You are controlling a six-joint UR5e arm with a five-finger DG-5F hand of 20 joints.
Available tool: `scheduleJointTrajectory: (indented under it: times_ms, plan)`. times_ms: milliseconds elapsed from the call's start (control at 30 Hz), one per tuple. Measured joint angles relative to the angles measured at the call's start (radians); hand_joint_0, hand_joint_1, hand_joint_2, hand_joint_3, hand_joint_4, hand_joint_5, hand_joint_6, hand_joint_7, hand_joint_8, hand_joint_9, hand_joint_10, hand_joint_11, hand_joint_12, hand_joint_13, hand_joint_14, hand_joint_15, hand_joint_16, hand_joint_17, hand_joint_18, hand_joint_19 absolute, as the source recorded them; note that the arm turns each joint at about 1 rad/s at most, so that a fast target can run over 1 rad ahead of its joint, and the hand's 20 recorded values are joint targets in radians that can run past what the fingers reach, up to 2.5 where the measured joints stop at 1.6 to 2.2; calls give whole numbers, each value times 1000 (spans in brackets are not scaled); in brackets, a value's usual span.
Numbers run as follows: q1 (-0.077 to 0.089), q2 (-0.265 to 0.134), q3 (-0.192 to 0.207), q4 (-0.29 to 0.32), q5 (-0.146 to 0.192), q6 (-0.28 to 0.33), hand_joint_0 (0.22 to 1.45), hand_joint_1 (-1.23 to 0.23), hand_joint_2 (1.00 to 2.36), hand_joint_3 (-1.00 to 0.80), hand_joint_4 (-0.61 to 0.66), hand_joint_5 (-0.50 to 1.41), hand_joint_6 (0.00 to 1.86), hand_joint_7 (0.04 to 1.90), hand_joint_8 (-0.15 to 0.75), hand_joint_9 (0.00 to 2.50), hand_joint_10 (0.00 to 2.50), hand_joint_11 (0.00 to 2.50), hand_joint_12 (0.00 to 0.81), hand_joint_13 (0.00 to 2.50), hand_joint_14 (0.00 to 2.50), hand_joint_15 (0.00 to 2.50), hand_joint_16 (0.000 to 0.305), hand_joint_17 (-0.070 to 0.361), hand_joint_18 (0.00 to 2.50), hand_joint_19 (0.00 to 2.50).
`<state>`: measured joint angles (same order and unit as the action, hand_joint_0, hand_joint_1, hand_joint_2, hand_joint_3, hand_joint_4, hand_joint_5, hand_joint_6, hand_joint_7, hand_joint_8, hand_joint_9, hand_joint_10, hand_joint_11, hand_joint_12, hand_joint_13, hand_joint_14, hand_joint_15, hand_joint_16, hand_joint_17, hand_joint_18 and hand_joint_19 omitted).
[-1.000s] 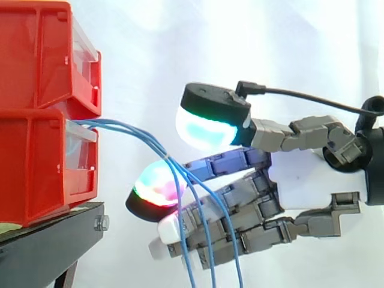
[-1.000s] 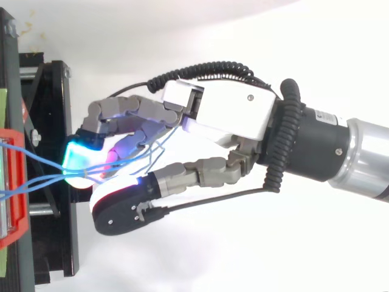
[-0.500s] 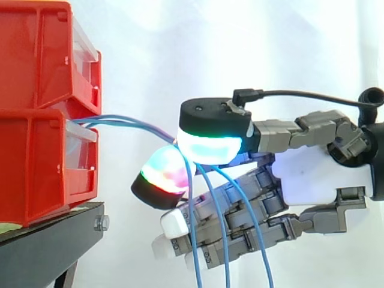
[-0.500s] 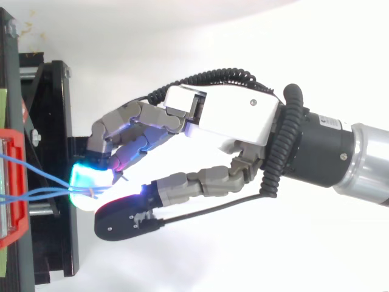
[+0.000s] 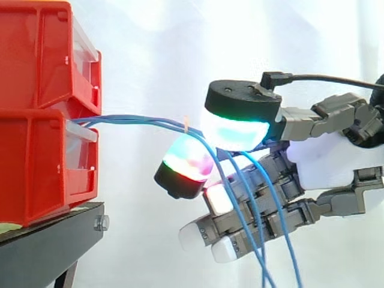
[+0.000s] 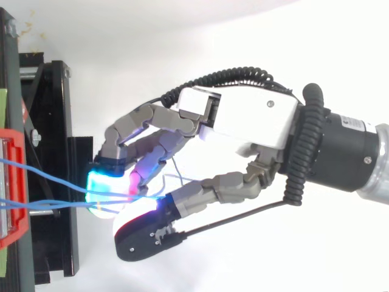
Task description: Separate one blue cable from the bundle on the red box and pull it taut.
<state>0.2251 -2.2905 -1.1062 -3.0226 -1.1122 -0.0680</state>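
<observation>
A bundle of thin blue cables (image 5: 138,122) comes out of the lower red bin (image 5: 36,168) and runs almost level to the right, to my hand (image 5: 324,162). There the strands pass between the thumb's cyan-green pad (image 5: 237,129) and a finger's red-green pad (image 5: 186,165), which are closed on them. Past the pinch the cables hang down in front of the other curled fingers. A small orange tie (image 5: 186,123) sits on the bundle just left of the pinch. From above, the cables (image 6: 55,182) stretch from the bin's front (image 6: 12,182) to the hand (image 6: 249,118).
A second red bin (image 5: 42,54) is stacked on the lower one. Both rest on a black stand (image 5: 48,246) at the left, seen from above as a dark frame (image 6: 48,121). A white curtain is behind, and there is open space to the right of the bins.
The hand has drawn back to the right, away from the bins, with the cables in its pinch. The stretch between bin and hand is longer and straighter.
</observation>
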Motion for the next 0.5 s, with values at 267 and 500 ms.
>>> scheduleJointTrajectory:
  times_ms: [267, 500]
  plan:
    - [6, 7, 0, -27, 0, -2, 600, -680, 1004, -443, 60, -109, 899, 936, 201, 1055, 18, 508, 300, 626, 11, 268, 35, 79, 513, 408]
    - [11, 8, 0, -28, 3, 0, 624, -810, 1015, -255, 26, -106, 910, 974, 210, 1036, 18, 509, 294, 632, 12, 277, 35, 79, 544, 397]
